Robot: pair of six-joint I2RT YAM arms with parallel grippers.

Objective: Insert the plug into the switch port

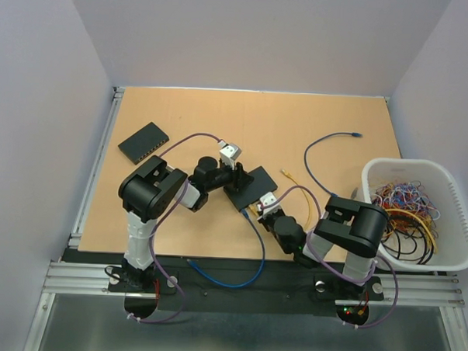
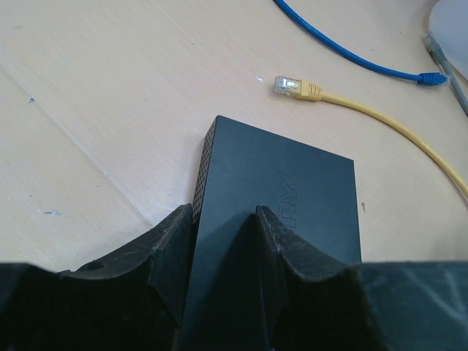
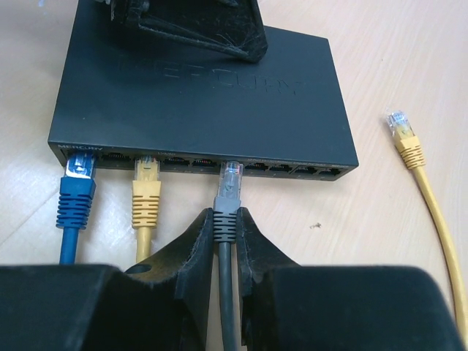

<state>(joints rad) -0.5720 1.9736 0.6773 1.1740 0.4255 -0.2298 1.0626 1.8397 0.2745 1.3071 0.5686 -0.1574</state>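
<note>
where grey walls rise, switch (image 1: 251, 189) on tan table (image 1: 314, 117).

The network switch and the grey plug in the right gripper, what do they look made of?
Network switch: probably painted metal or hard plastic, going by its matte black, sharp-edged case. Grey plug: clear glossy plastic tip, with a ribbed grey boot that looks rubbery, pinched by the right gripper.

Pretty even, bright overhead light is seen throughout. Soft shadows are thrown on the counter (image 1: 299, 116). The near fingers (image 3: 194, 252) are blurred; slight glare is caught on the switch (image 3: 219, 80) top.
</note>
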